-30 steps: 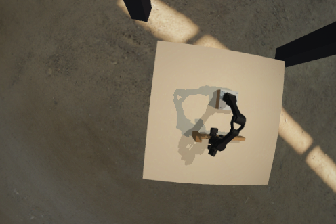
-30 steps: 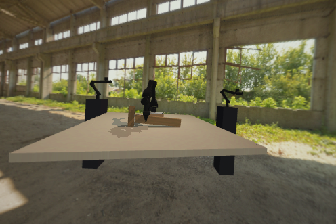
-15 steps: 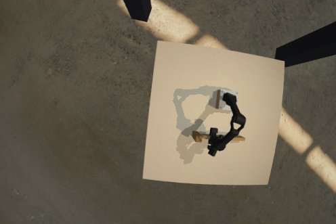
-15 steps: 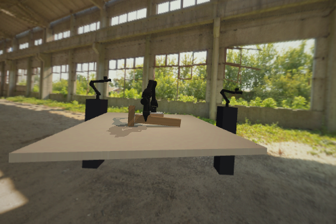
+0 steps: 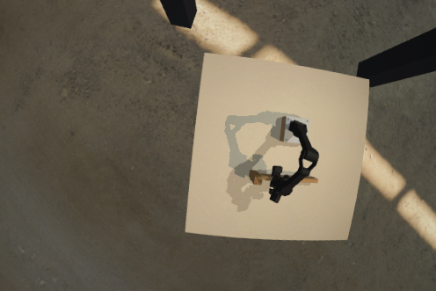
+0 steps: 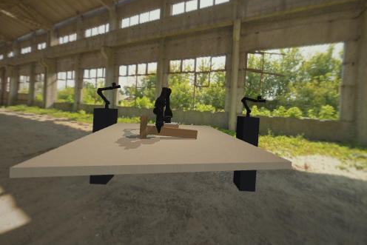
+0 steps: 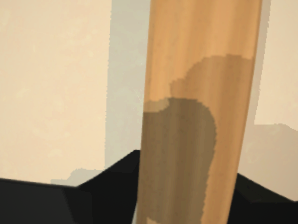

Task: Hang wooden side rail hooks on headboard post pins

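One rail (image 5: 311, 179) (image 6: 180, 132) (image 7: 202, 30): gripped by the gripper (image 5: 273, 185) (image 6: 159, 131), near its post end.
Post (image 5: 256, 178) (image 6: 143, 126): upright, just beside the jaws.
Far end: beyond the jaws, away from the post, seemingly low to the table (image 5: 228, 210) (image 6: 148, 160).
Hooks, pins: hidden — seating cannot be told.
Next: hooks to be lined up and lowered, presumably — release only once seated.
Hazard: post may be nudged.

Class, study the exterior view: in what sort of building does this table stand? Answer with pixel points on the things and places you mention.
Probably a disused factory hall: bare concrete columns (image 6: 237, 81), window frames (image 6: 197, 69) without visible glass, and greenery (image 6: 296, 81) growing right outside.
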